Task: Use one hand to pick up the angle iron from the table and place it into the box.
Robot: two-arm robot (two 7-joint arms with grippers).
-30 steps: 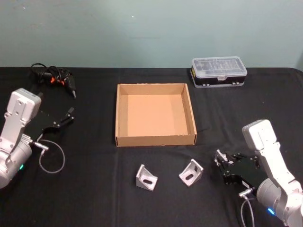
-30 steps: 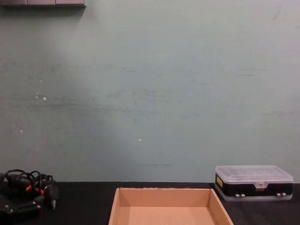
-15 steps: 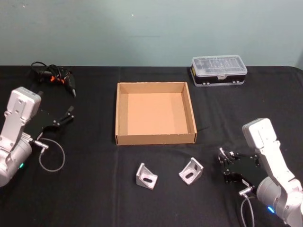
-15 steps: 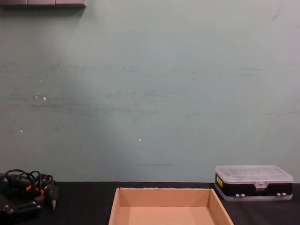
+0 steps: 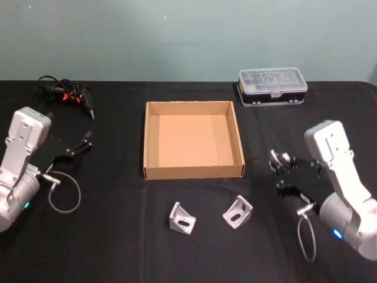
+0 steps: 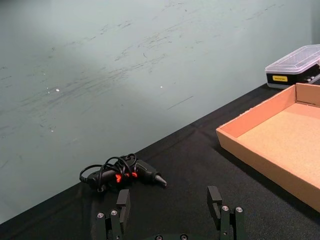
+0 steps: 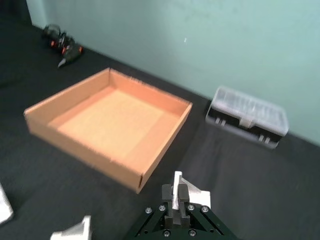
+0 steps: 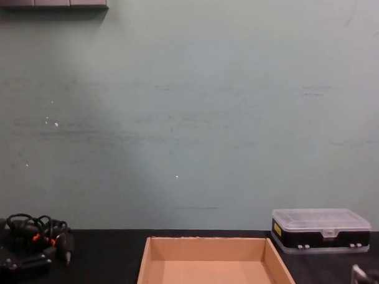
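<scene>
Angle iron sits clamped edgewise in right hand, flange pointing outward; left hand open.

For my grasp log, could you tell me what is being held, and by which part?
The right gripper holds an angle iron, fingers pinching one flange; the left gripper holds nothing.

Black right gripper is clamped on a small silver L-shaped metal angle iron, off the right side of the shallow tan cardboard box. The box sits open-topped, its floor bare, on the flat black table. In front of its near wall stand the left spare angle iron and the right spare angle iron, apart, slotted faces showing.
</scene>
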